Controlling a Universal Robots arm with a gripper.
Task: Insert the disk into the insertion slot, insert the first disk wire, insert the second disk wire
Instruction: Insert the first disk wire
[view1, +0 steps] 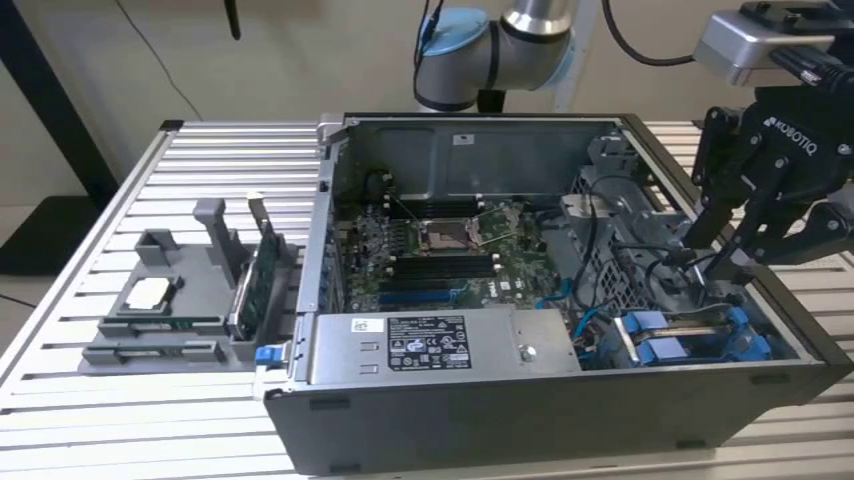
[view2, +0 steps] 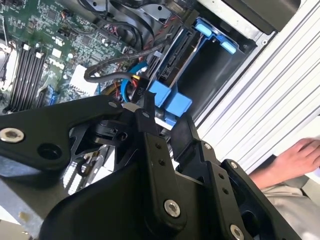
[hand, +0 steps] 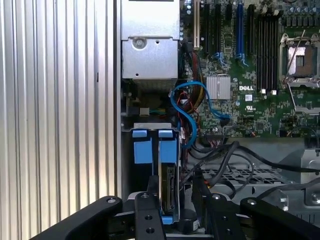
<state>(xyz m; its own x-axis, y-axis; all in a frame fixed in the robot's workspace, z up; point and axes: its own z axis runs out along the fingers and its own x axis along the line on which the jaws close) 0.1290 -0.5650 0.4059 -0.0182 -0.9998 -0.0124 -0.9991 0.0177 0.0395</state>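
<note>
My claw (hand: 175, 181) is open above the disk (hand: 169, 192), on edge at the insertion slot (hand: 126, 165). Not gripping it. Blue cable (hand: 186, 116) adj.

Black claw (view1: 714, 252), silver screws (view2: 172, 208), grey-blue arm (view1: 497, 45)

Exterior view: raised, angled down, whole computer case (view1: 534, 430) on table (view1: 200, 170). Both wrist views: close-up inside case; all 3 share green board (view1: 441, 255) (view2: 50, 35) (hand: 250, 105).
</note>
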